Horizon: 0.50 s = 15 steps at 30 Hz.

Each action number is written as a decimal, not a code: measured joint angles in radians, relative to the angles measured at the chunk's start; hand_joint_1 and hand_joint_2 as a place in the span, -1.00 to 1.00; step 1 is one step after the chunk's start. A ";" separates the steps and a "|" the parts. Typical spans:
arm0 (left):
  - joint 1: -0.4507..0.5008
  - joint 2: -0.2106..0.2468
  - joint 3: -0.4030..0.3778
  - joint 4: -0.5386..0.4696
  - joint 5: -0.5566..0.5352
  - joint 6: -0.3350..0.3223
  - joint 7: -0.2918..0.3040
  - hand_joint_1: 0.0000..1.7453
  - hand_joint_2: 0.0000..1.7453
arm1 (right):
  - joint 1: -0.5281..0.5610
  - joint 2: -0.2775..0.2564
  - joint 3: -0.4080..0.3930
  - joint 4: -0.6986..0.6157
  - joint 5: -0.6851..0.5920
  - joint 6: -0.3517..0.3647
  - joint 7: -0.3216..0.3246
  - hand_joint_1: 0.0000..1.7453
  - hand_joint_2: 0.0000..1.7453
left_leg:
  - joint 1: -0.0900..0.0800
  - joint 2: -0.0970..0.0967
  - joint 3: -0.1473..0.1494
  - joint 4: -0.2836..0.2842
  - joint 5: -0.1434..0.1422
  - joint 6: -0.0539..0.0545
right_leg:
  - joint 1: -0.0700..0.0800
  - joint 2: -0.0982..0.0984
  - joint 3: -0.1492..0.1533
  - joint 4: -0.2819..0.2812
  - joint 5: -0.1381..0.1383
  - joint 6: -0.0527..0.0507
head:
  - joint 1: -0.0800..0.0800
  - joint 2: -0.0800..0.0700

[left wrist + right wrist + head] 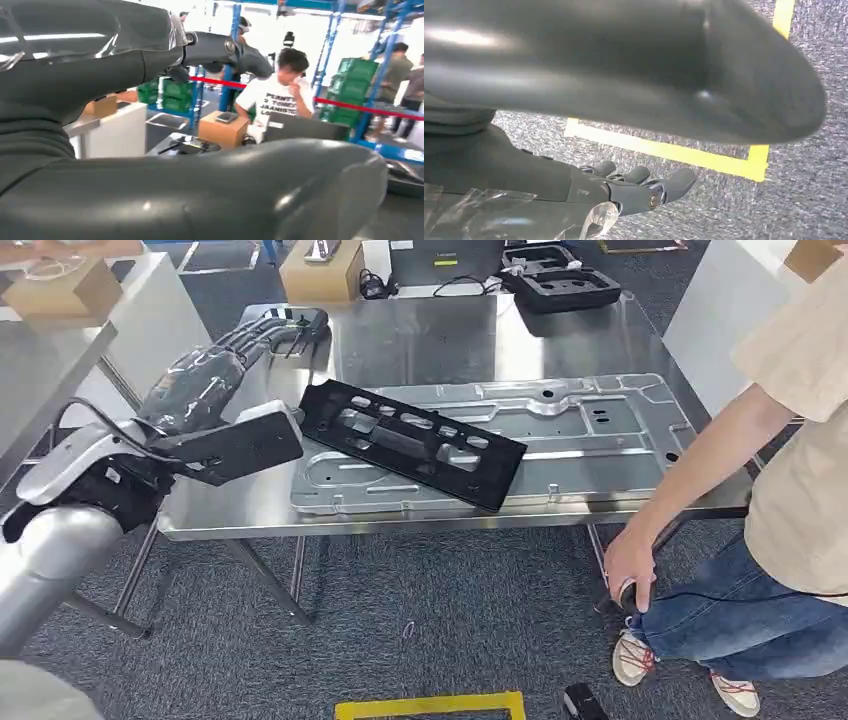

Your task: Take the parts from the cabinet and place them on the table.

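Nearest in the head view, yellow floor tape (430,705) marks the grey carpet (400,620) just below the table. A person (790,500) stands at the right, one hand (630,565) low by the table edge holding a small dark object. The right hand (644,187) hangs over the carpet beside the tape in its wrist view, fingers loosely extended and apart, holding nothing.

The left arm reaches in from the left over the steel table (440,340). The left hand (265,340) hovers above the table's far-left area, fingers stretched out and spread, empty.

The black plastic part (410,440) lies flat and angled across the left end of the large silver sheet-metal panel (560,440), both resting on the table, clear of the left hand.

Farther back, black moulded trays (560,280) sit at the table's far edge, and a cardboard box (320,275) sits beyond it.
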<state>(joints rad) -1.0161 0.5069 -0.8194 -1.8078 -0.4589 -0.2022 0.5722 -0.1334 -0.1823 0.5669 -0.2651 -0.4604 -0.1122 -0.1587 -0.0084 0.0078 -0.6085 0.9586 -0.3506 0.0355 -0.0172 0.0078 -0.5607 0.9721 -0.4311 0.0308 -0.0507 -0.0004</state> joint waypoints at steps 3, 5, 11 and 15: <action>0.000 0.016 0.003 0.000 0.011 0.007 0.007 -1.00 -1.00 | 0.003 0.000 -0.003 0.000 -0.003 0.000 -0.002 -1.00 -1.00 | 0.008 -0.002 -0.048 0.120 -0.106 -0.019 | -0.004 -0.003 -0.020 -0.001 0.019 -0.019 | -0.003 0.000; 0.007 0.024 0.003 0.000 0.011 0.011 0.009 -1.00 -1.00 | 0.008 0.000 -0.005 0.000 -0.004 0.000 -0.003 -1.00 -1.00 | 0.011 -0.002 -0.107 0.290 -0.193 -0.028 | -0.003 -0.004 -0.038 -0.001 0.032 -0.020 | -0.004 0.000; 0.013 0.032 0.003 0.000 0.012 0.022 0.012 -1.00 -1.00 | 0.021 0.002 -0.011 0.003 -0.014 0.005 -0.002 -1.00 -1.00 | 0.002 -0.002 0.108 -0.014 -0.118 0.001 | -0.003 -0.005 -0.075 0.000 0.069 -0.009 | -0.004 0.000; 0.009 0.031 0.000 0.000 0.012 0.029 0.008 -1.00 -1.00 | 0.033 0.002 -0.016 0.007 -0.032 0.011 -0.002 -1.00 -1.00 | -0.011 -0.002 0.094 -0.009 -0.094 0.016 | -0.005 -0.006 -0.077 -0.014 0.093 0.018 | -0.006 0.000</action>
<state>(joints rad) -1.0067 0.5375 -0.8198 -1.8078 -0.4467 -0.1728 0.5802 -0.1009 -0.1804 0.5505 -0.2583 -0.4921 -0.1015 -0.1610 -0.0197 0.0060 -0.5149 0.9497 -0.4444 0.0513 -0.0223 0.0020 -0.6375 0.9576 -0.3380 0.0488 -0.0568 -0.0004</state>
